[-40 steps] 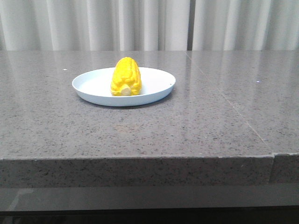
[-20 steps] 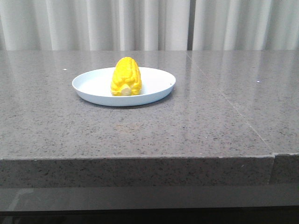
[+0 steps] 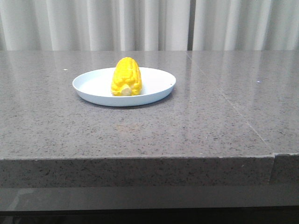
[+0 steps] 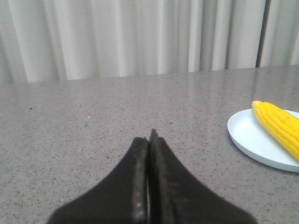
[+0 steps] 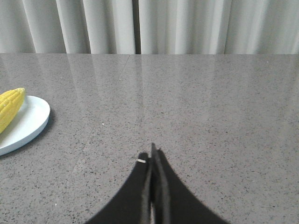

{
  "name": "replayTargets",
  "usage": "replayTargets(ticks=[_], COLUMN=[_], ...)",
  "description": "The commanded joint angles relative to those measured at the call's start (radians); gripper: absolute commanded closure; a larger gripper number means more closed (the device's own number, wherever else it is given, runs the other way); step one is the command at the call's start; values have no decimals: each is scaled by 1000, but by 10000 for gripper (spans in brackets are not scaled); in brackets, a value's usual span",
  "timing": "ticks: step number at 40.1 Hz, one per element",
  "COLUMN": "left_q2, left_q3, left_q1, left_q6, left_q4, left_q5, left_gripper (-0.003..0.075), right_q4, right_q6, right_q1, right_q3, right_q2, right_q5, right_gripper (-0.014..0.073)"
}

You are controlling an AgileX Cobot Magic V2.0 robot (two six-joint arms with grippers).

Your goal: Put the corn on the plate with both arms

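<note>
The corn cob point(image 3: 125, 76) lies on the pale plate point(image 3: 93, 86), stub end facing us. Both the left gripper point(image 4: 149, 135) and right gripper point(image 5: 153, 154) have fingers pressed together, well apart from it above the desk point(image 3: 196, 126). I'd simply park both arms, disturbing nothing.

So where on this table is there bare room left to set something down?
Nearly everywhere. The grey table is bare from the plate forward to its front edge, and right of the plate across to the seam and beyond. Behind the plate, a strip runs to the curtain. The only crowded spot is the plate, with the corn lying on it.
</note>
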Motion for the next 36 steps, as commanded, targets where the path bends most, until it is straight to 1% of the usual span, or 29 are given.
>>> replayTargets(ticks=[1,4,6,9,14,17,27,29,31,36], left_q2=[-7,-36,-59,-96,-162,-154,-158,-158,-158,-158], left_q3=[-23,-9,6,48,145,201,353,374,371,371], left_q1=[16,49,74,112,146,150,150,150,150,150], left_q6=[80,209,238,238,224,224,224,224,224,224], left_q4=[-55,-165,-213,-236,-238,-238,-238,-238,-231,-227], left_q5=[-76,-93,-101,-110,-180,-232,-291,-312,-281,-279], left_gripper=[740,741,741,741,741,741,741,741,741,741], right_q4=[-12,-12,-12,-12,-12,-12,-12,-12,-12,-12], right_q6=[-9,-9,-9,-9,-9,-9,-9,-9,-9,-9], right_q1=[-3,-3,-3,-3,-3,-3,-3,-3,-3,-3], right_q3=[-25,-25,-25,-25,-25,-25,-25,-25,-25,-25], right_q2=[9,9,9,9,9,9,10,10,10,10], right_q5=[-80,-80,-80,-80,-80,-80,-80,-80,-80,-80], right_gripper=[683,683,683,683,683,683,683,683,683,683])
